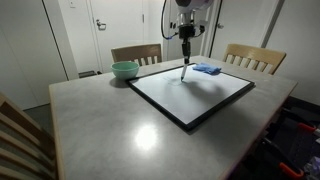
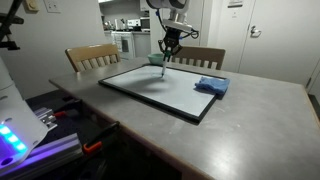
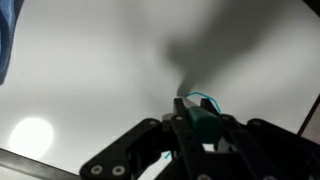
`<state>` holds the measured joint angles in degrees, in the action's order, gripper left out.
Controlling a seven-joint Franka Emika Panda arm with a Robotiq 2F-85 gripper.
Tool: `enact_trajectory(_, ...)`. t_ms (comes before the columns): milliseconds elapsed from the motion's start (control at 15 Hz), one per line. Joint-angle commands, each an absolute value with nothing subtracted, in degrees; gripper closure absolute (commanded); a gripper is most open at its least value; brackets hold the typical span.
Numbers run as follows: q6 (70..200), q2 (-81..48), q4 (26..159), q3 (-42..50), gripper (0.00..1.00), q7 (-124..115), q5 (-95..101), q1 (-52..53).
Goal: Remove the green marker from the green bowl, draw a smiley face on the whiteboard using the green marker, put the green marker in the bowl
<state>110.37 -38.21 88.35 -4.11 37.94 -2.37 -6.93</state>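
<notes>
End effector (image 1: 186,50), top middle in an exterior view, gripped the green marker (image 1: 184,70), pointing down at the whiteboard (image 1: 200,100); the green bowl (image 1: 125,70) sat left. In an exterior view the green marker (image 2: 164,64) hung over the whiteboard (image 2: 150,92). The wrist view showed the green marker (image 3: 203,113) pinched, bottom right.

Nothing legible; a possible wall sign (image 2: 234,3) is too small.

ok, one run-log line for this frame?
end effector: shut on thin green marker | marker: tip down over black-framed whiteboard | round pale-green bowl: beside whiteboard
</notes>
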Motion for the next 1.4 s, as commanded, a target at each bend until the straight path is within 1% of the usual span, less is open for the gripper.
enact_trajectory(0,111.34,-40.66,86.18,-4.23,0.95,39.13,-1.59,-7.34)
enact_trajectory(733,109.86,-43.84,80.72,-4.25,0.95,39.72,-1.27,-7.14)
enact_trajectory(1133,109.57,-43.45,80.75,-4.29,0.95,39.36,-1.59,-7.23)
enact_trajectory(1333,106.33,-42.58,80.47,-4.91,0.95,39.95,-2.45,-7.6)
